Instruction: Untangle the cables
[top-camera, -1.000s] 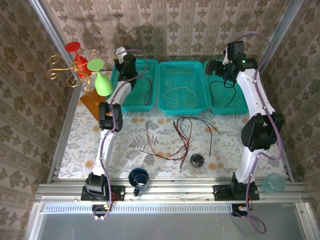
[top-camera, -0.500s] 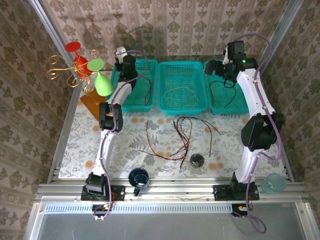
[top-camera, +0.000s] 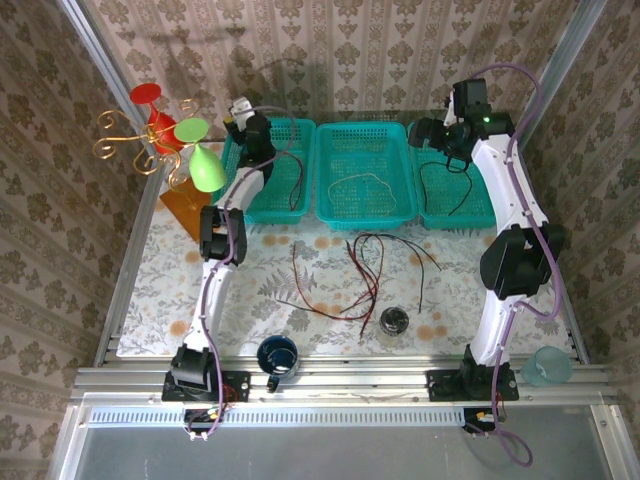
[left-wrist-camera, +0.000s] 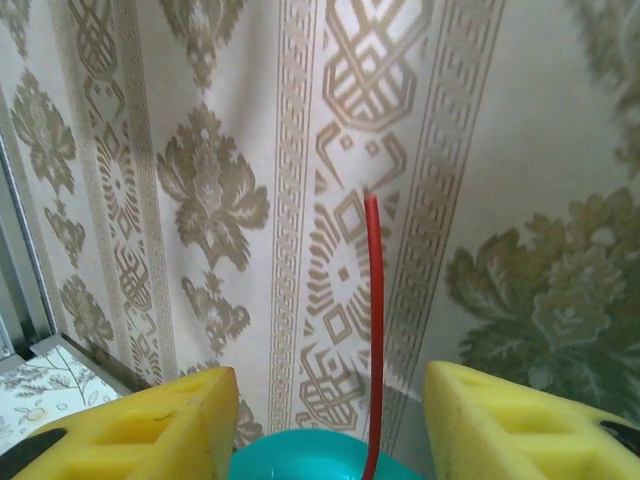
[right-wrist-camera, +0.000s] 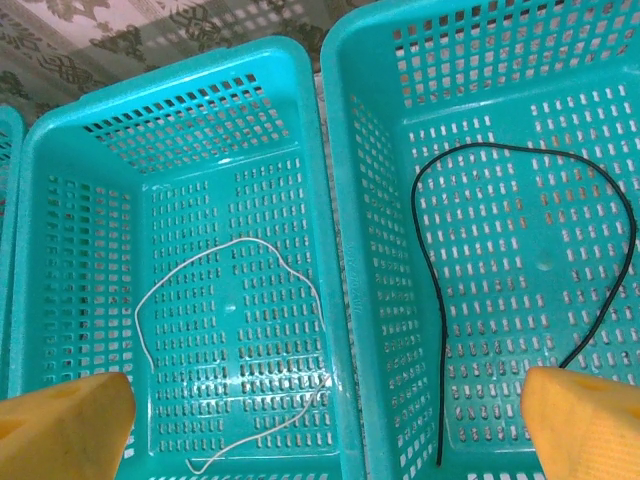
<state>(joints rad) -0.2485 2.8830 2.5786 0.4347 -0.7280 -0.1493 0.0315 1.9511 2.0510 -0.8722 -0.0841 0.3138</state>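
On the table lies a tangle of dark red and black cables (top-camera: 365, 270). A white cable (right-wrist-camera: 243, 240) is coiled in the middle basket (top-camera: 365, 222), and a black cable (right-wrist-camera: 436, 291) lies in the right basket (top-camera: 455, 222). My left gripper (top-camera: 250, 125) hovers at the far rim of the left basket (top-camera: 283, 212). In the left wrist view its yellow fingers (left-wrist-camera: 150, 420) stand apart, and a red cable (left-wrist-camera: 372, 300) rises free between them, touching neither. My right gripper (right-wrist-camera: 328, 400) hangs open and empty above the wall between the middle and right baskets.
A gold cup stand with red and green cups (top-camera: 165, 140) stands at the back left. A dark blue mug (top-camera: 277, 355) and a small round black object (top-camera: 394, 320) sit near the front edge. A clear cup (top-camera: 545, 368) sits at the front right. Patterned walls close in on three sides.
My left gripper has stayed at the left basket's far rim. The right arm and the cables on the table have stayed where they were.
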